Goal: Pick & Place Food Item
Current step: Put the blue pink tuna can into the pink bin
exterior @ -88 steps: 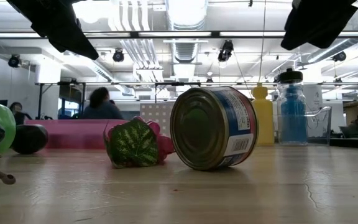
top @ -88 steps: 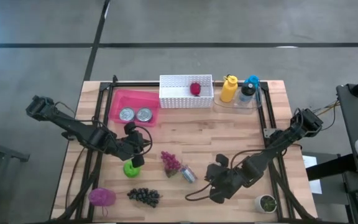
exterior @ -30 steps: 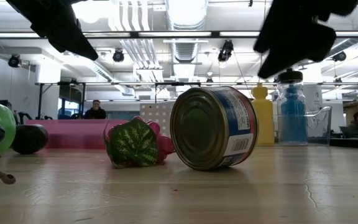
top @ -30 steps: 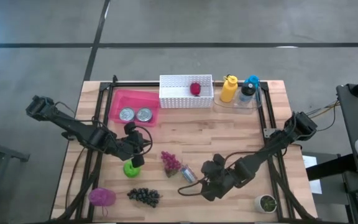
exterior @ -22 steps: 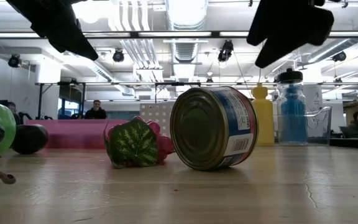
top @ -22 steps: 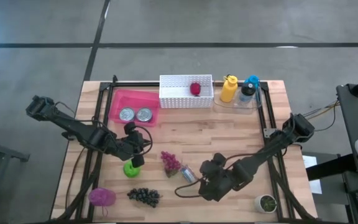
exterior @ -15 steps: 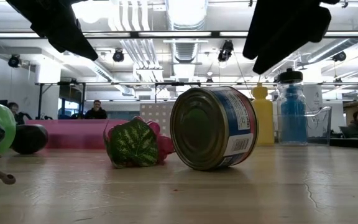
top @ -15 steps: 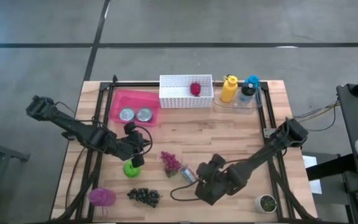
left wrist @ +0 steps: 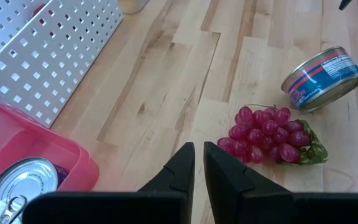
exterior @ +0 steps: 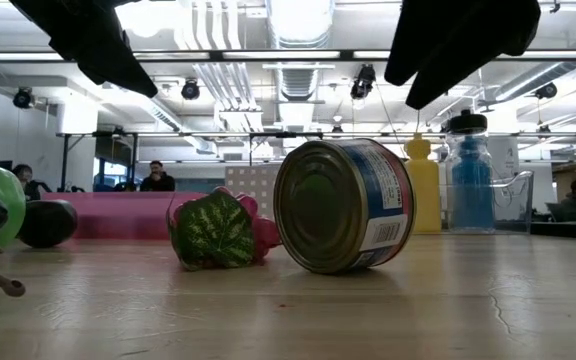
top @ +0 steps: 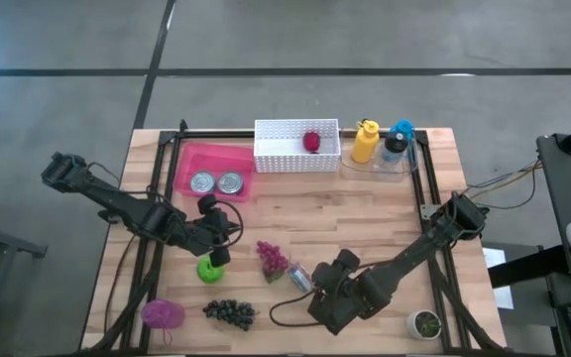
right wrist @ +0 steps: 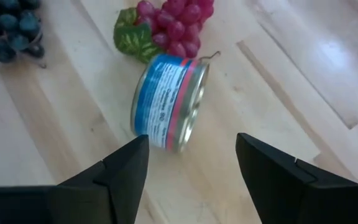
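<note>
The tin can (right wrist: pixel 167 102) lies on its side on the surface, just ahead of the open right pincer (right wrist: pixel 191 168), between its fingers' line; the closed left pincer (left wrist: pixel 197 168) waits farther left.

Tipped can (exterior: pixel 343 205) — grapes (exterior: pixel 218 230) beside.

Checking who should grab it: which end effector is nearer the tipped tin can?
Right. The right end effector hovers open over the tin can; the left end effector waits beyond the red grapes.
</note>
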### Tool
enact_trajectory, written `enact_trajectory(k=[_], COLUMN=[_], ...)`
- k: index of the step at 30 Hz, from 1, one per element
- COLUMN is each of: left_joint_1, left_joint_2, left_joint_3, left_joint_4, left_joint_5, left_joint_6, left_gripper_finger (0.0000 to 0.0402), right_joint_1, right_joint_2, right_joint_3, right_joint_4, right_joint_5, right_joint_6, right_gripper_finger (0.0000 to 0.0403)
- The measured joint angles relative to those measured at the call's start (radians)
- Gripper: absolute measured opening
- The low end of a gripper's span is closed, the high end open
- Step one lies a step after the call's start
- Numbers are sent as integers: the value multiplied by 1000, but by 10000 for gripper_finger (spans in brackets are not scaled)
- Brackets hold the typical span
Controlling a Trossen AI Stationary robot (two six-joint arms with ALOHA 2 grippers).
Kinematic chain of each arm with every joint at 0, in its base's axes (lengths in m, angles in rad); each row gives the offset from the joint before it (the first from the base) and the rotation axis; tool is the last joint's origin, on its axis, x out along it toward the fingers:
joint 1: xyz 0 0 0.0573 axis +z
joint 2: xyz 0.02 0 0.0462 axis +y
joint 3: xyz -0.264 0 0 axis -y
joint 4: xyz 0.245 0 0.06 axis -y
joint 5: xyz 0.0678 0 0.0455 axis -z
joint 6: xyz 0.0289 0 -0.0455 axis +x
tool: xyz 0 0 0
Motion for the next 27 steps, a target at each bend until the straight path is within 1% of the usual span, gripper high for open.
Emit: enact_trajectory(k=[3,5,7,13,18,21,27], left_joint_1=[0,0,0,0,0,0,0], left_joint_2=[0,0,0,0,0,0,0], left_joint_3=[0,0,0,0,0,0,0], left_joint_4=[0,0,0,0,0,0,0], left_joint_5=[0,0,0,0,0,0,0], left_joint_6=[0,0,0,0,0,0,0], left_gripper_finger=[39,39,39,39,39,39,39], right_joint_1=[-1,0,5,6,6,6,8], right_joint_2=[0,4,6,6,35,49,71], right_joint_3=[-2,-2,-3,-4,-7,-7,-7], right_joint_4=[-6,-10,-16,-5,-5,13,71], right_joint_5=[5,27,50,55,71,83,90], right_joint_6=[-1,-4,-5,-2,-6,-8,-29], right_gripper_finger=[251,263,278,326,362,372,380])
